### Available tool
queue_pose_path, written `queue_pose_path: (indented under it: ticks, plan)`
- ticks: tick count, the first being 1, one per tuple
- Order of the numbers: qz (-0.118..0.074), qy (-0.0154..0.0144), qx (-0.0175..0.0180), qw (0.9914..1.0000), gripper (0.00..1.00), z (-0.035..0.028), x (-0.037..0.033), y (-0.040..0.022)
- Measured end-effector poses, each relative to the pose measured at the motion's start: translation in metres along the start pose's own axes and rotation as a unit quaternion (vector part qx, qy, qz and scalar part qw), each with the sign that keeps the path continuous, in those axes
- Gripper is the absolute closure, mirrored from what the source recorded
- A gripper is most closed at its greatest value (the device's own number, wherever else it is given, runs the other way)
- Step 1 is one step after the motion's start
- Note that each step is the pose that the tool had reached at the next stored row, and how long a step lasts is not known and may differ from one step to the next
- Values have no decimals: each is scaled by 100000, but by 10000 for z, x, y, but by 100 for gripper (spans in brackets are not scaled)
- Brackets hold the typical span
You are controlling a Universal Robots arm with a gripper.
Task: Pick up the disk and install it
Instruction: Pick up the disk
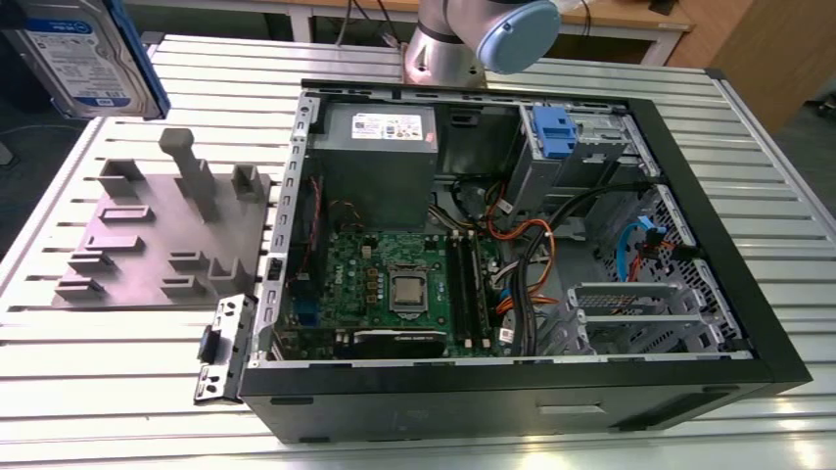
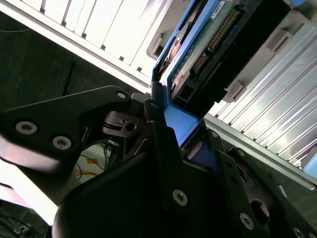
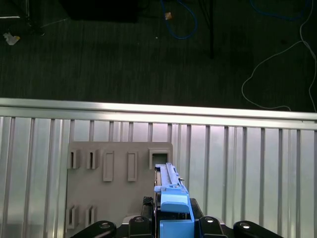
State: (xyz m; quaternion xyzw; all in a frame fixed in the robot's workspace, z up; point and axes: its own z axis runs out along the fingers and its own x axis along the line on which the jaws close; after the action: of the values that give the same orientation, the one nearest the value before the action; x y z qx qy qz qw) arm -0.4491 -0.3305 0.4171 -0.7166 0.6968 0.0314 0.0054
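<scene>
The disk (image 1: 81, 54) hangs in the air at the exterior view's upper left, above the table's far corner, with its white-and-blue label facing the camera and a blue carrier bracket along its edge. In the first wrist view I see the disk (image 3: 167, 181) edge-on, standing up from my gripper (image 3: 174, 221), which is shut on the blue carrier. In the second wrist view the black fingers (image 2: 161, 134) clamp the carrier below the disk (image 2: 205, 47), whose circuit board and connector show.
An open computer case (image 1: 731, 294) lies on the slatted metal table (image 1: 117, 392), with a motherboard, cables, a blue clip (image 1: 555, 132) and a metal drive cage (image 1: 640, 313). A grey holder plate (image 1: 157, 235) with slots lies beside it, below the disk (image 3: 119, 193). The arm's base (image 1: 451, 44) stands behind the case.
</scene>
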Motion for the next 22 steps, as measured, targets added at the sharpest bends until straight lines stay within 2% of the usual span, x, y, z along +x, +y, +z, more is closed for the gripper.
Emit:
queue_pose_path:
  ticks: [22]
  plan:
    - [0,-3,3,100000,63,-125,-7,4]
